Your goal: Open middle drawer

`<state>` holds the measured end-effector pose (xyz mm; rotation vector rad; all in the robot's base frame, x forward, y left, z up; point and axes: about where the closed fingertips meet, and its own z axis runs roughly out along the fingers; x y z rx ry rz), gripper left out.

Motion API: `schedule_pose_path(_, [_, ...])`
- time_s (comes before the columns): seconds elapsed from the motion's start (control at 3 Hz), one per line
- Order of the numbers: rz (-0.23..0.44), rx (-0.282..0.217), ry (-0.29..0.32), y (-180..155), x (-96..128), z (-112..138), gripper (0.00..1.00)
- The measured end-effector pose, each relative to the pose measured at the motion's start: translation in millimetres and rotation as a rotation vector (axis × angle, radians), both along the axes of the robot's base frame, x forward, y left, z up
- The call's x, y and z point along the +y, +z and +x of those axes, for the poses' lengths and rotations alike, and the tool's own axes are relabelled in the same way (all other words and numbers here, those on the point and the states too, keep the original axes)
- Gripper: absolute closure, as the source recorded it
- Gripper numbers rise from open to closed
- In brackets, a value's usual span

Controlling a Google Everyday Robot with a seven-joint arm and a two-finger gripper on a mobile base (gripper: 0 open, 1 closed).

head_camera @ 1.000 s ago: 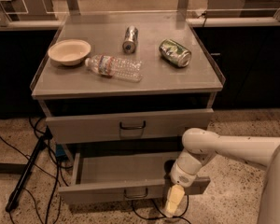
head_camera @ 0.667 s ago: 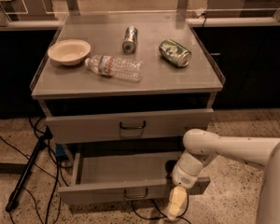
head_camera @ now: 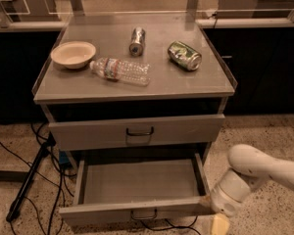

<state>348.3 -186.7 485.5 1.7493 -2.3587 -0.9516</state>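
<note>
In the camera view, the middle drawer (head_camera: pixel 139 182) stood further out than a second before, its grey tray open under the shut top drawer (head_camera: pixel 137 131). The end effector (head_camera: pixel 219 224) had moved right and higher, just beside the drawer's right front corner; whether it was wide or narrow I cannot tell. I judged the opening to be almost or fully done. On the surface (head_camera: pixel 161 84) lay one bowl (head_camera: pixel 73 54), one plastic bottle (head_camera: pixel 120 71) and two cans (head_camera: pixel 137 40) (head_camera: pixel 184 55). Two drawers were visible.
</note>
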Motion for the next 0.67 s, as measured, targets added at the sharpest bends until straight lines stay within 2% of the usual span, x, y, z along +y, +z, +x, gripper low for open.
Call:
schedule_pose_path(0.33, [0.038,0.034,-0.051,14.5,-32.2,-44.4,0.00])
schedule_pose_path(0.67, [0.040,0.034,-0.058,14.1,-34.6,-46.9,0.00])
